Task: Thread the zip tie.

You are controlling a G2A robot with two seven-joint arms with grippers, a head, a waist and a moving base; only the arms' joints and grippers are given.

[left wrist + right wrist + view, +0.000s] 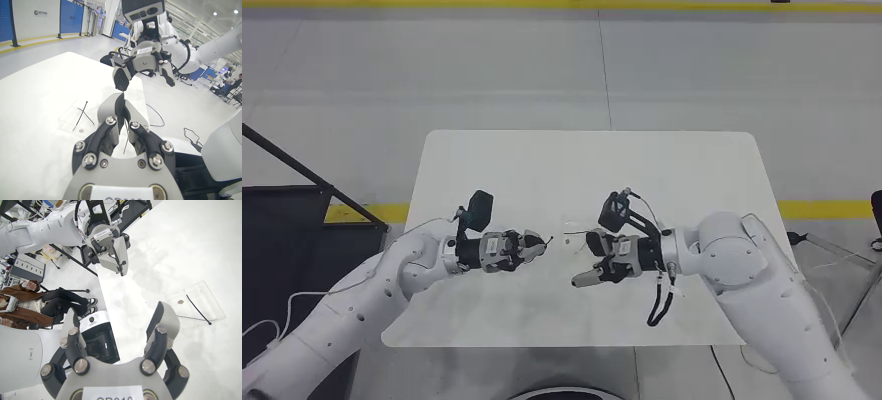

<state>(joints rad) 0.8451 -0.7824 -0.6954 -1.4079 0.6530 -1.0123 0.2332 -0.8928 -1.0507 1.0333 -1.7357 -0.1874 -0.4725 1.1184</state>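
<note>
L fingers (113, 106): clenched on zip tie (127, 135), end poking out front, presented for threading. R fingers (121, 77): released, just beyond that end, prob. waiting to take it.

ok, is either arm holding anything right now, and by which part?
Left gripper is shut on a zip tie, pinched along its strap: a short end pokes past the fingers, the tail hangs back. Right gripper is open, empty.
</note>
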